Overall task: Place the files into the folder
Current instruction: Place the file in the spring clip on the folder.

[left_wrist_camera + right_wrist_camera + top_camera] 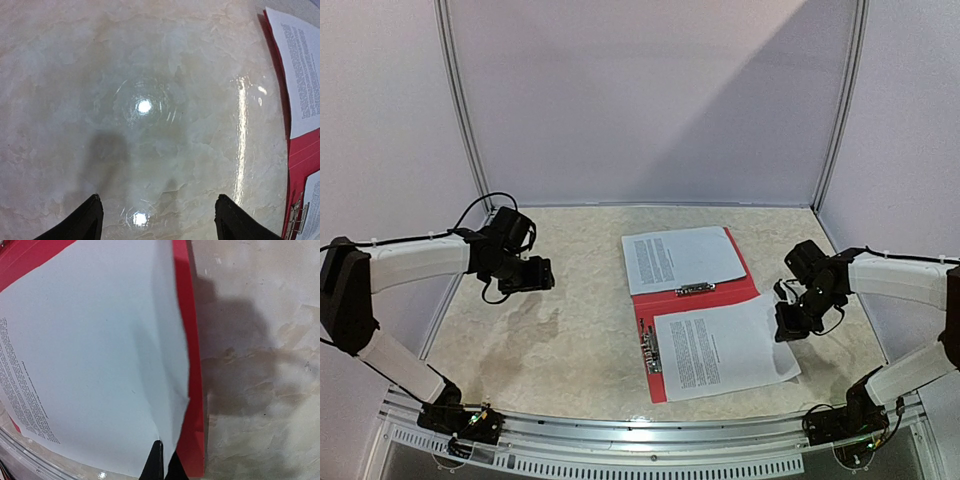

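The near sheet [725, 345] lies on the near cover of the open red folder [732, 292]. It is skewed, so its right edge and near corner overhang the folder's right side onto the bench [570, 340]. The far sheet [685, 258] rests on the folder's far cover. The right pincer [160, 465] sits at the folder's right edge with its fingers together. The wrist view suggests they are clamped on the near sheet's overhanging edge, which rises in a soft ridge towards them. The step in hand looks to be squaring this sheet inside the cover. Done well, that would mean a low, slow drag towards the folder's left side, where a metal clip [650, 350] runs along the edge. The sheet should stay nearly flat, since thin paper pulled upward or pushed edge-on will likely buckle rather than slide. A small turn of the wrist would probably be needed to bring the text block parallel to the cover. The grip should let go only once no white shows beyond the red. The plastic cover may skate on the smooth bench. The left pincer [157, 220] hovers with its fingers apart above bare bench well to the folder's left, and it could usefully come across to pin the folder down.
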{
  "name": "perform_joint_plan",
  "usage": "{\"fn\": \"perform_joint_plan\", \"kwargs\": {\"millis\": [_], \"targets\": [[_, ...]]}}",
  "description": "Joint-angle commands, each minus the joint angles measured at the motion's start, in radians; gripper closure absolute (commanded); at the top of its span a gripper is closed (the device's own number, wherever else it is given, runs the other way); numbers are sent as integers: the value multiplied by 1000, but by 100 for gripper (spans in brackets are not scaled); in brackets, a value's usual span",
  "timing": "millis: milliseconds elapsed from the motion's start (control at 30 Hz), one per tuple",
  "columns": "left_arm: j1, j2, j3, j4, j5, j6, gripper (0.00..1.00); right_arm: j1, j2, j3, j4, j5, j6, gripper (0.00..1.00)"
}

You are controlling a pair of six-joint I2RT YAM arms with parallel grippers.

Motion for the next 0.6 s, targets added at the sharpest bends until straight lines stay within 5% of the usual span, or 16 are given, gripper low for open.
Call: {"fn": "perform_joint_plan", "kwargs": {"millis": [0, 567], "targets": [[-20, 13, -12, 12, 0, -6, 23, -18, 1, 12, 19, -10, -9, 100], [-35, 45, 5, 16, 6, -9, 23, -18, 46, 79, 63, -96, -52, 100]]}}
